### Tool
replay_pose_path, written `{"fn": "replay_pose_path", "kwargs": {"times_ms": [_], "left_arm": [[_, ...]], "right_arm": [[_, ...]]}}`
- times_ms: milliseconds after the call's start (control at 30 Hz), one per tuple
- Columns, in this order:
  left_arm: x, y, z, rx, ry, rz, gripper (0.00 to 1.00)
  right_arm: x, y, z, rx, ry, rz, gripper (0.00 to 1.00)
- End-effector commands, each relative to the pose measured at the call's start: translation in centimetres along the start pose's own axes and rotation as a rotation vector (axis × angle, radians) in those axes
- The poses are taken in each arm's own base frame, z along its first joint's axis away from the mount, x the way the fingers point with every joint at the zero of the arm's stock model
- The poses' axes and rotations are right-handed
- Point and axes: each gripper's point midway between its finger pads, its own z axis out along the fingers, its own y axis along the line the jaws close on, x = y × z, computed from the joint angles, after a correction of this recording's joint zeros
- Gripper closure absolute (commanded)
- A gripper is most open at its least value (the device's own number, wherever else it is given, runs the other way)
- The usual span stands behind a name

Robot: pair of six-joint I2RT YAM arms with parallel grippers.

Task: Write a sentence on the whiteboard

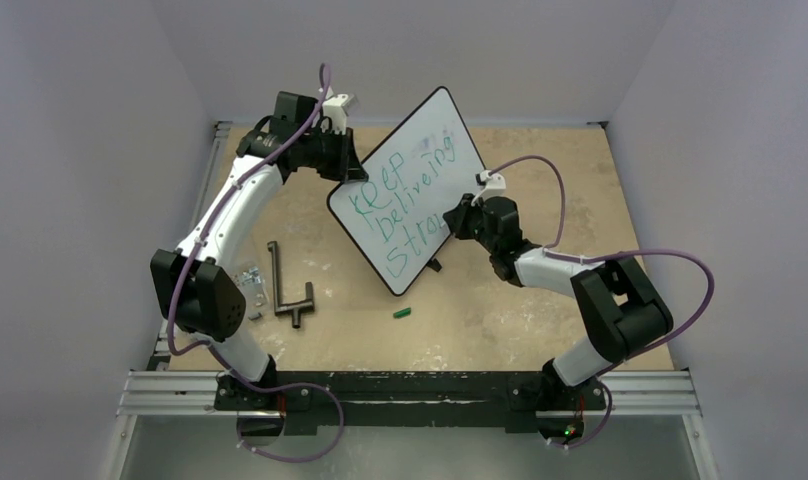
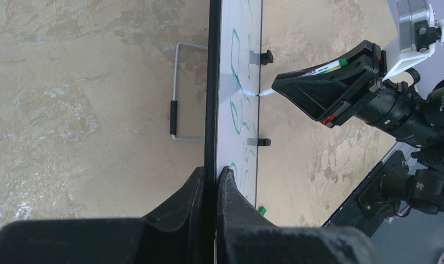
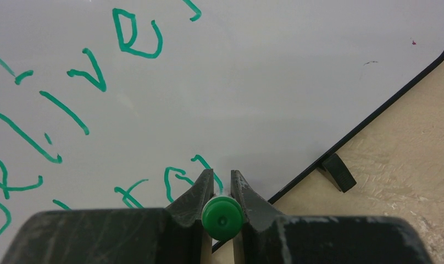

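The whiteboard (image 1: pixel 435 112) stands tilted on the table, edge-on in the left wrist view (image 2: pixel 240 33). My left gripper (image 1: pixel 351 172) (image 2: pixel 210 171) is shut on its black frame at the left edge. The sentence (image 1: pixel 410 198) (image 3: pixel 88 82) is green lettering in three lines, the last reading roughly "Stro". My right gripper (image 1: pixel 453 216) (image 3: pixel 222 176) is shut on a green marker (image 3: pixel 222 218) (image 2: pixel 325 68). The marker's tip touches the board at the end of the bottom line (image 2: pixel 262 95).
A green marker cap (image 1: pixel 402 313) (image 2: pixel 261 209) lies on the table in front of the board. A dark T-shaped metal tool (image 1: pixel 288 290) and a small clear packet (image 1: pixel 250 283) lie at the left. A black stand foot (image 3: pixel 336 171) sticks out below the board. Walls close in on three sides.
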Motion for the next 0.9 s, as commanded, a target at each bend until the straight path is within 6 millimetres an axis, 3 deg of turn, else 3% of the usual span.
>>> {"fn": "replay_pose_path", "kwargs": {"times_ms": [0,533,867], "left_arm": [[0.2,5.4,-1.8,-0.280,0.000,0.070,1.00],[0.2,5.4,-1.8,-0.282,0.000,0.072,1.00],[0.3,5.4,-1.8,-0.283,0.001,0.070,1.00]], "right_arm": [[-0.5,0.8,-0.3,-0.025,-0.018,0.013,1.00],[-4.8,2.9,1.3,-0.055,-0.080,0.011,1.00],[-6.1,2.1,2.4,-0.023,-0.094,0.011,1.00]]}}
